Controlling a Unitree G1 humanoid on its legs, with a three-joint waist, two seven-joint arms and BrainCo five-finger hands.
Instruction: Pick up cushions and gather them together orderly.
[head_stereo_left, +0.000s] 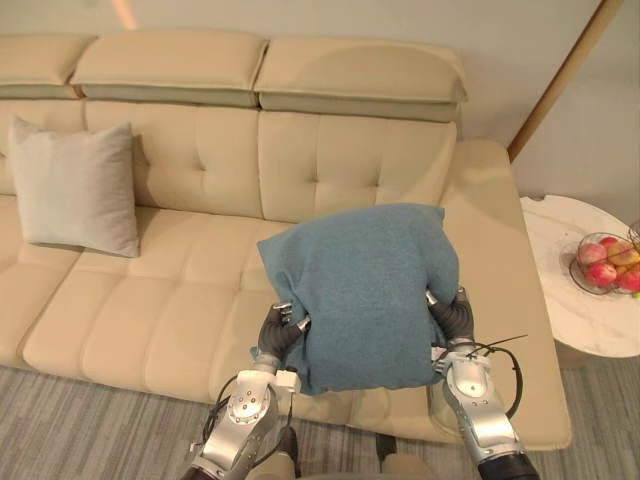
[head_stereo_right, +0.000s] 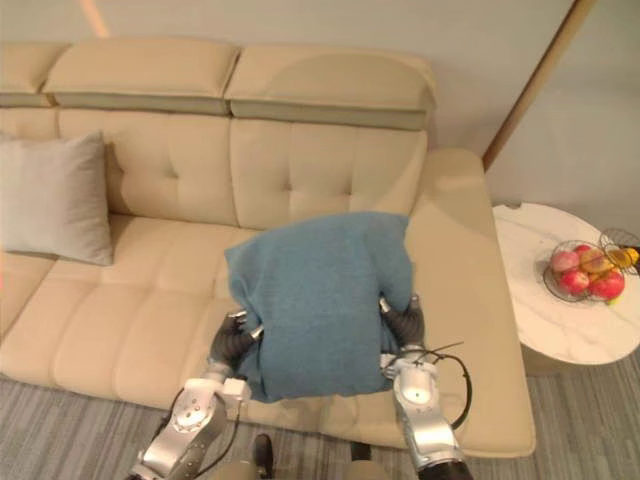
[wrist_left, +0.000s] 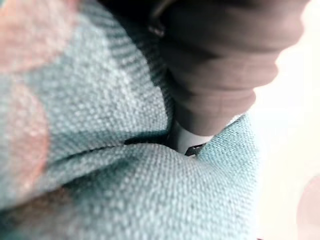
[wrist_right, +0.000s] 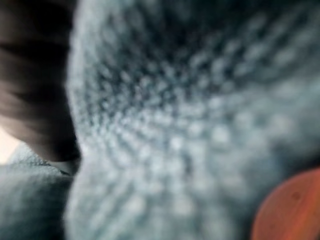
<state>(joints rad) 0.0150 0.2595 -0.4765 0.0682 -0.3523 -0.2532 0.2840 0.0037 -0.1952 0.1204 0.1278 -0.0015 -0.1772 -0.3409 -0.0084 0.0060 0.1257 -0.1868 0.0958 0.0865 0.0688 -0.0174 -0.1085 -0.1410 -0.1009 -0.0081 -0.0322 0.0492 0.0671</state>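
A cream sofa (head_stereo_left: 180, 300) stands on grey carpet (head_stereo_left: 100, 420); above its seat, left robot hand (head_stereo_left: 283, 328) and right robot hand (head_stereo_left: 455, 316) clutch the blue cushion (head_stereo_left: 365, 285).

Two cushions are counted: one blue cushion (head_stereo_left: 365, 285) and one pale grey cushion (head_stereo_left: 75, 188). One sofa (head_stereo_left: 150, 320), one round table (head_stereo_left: 572, 322) and one bowl (head_stereo_left: 580, 272) of fruit are seen. Two hands are counted: left hand (head_stereo_left: 283, 328), right hand (head_stereo_left: 453, 316).
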